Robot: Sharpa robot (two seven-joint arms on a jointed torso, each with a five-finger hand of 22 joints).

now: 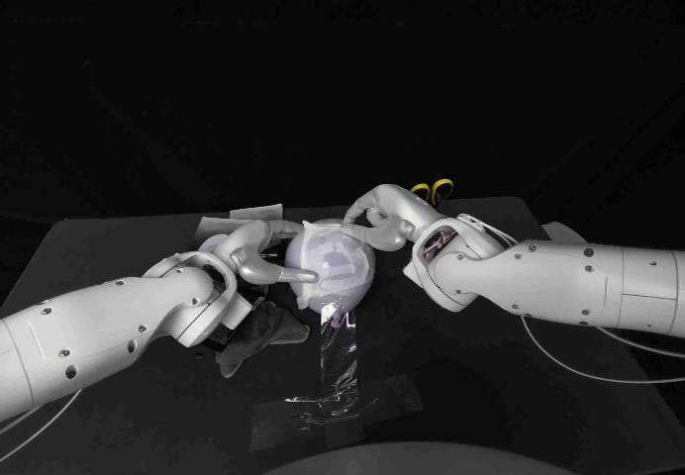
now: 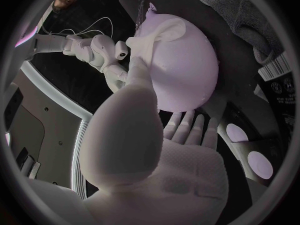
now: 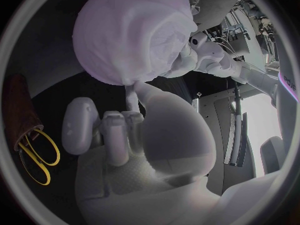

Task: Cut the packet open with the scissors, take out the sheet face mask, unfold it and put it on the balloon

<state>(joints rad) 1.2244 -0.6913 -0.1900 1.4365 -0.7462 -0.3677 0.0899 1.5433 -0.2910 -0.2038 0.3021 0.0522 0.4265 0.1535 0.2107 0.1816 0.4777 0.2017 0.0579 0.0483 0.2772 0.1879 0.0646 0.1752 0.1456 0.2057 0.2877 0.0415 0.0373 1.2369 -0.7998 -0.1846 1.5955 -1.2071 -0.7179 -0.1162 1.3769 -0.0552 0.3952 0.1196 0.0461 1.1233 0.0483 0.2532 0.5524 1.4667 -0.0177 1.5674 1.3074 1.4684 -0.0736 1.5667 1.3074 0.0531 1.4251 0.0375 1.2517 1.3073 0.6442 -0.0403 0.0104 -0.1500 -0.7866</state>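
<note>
A pale lilac balloon (image 1: 342, 272) lies mid-table with the white sheet mask (image 1: 323, 245) draped over its top. My left hand (image 1: 261, 253) grips the balloon from its left, thumb on the mask's edge (image 2: 145, 45) and fingers (image 2: 187, 127) at the balloon's far side. My right hand (image 1: 380, 214) reaches over from the right and pinches the mask (image 3: 140, 32) near the top of the balloon. The yellow-handled scissors (image 1: 433, 187) lie just behind my right hand, also seen beside its palm (image 3: 36, 155). Clear tape runs from the balloon to the table in front of it.
A dark grey cloth (image 1: 258, 332) lies under my left forearm, by the balloon. A printed packet with a barcode (image 2: 277, 68) sits under my left hand, its white edge (image 1: 252, 212) showing. The table's front edge is near the clear tape.
</note>
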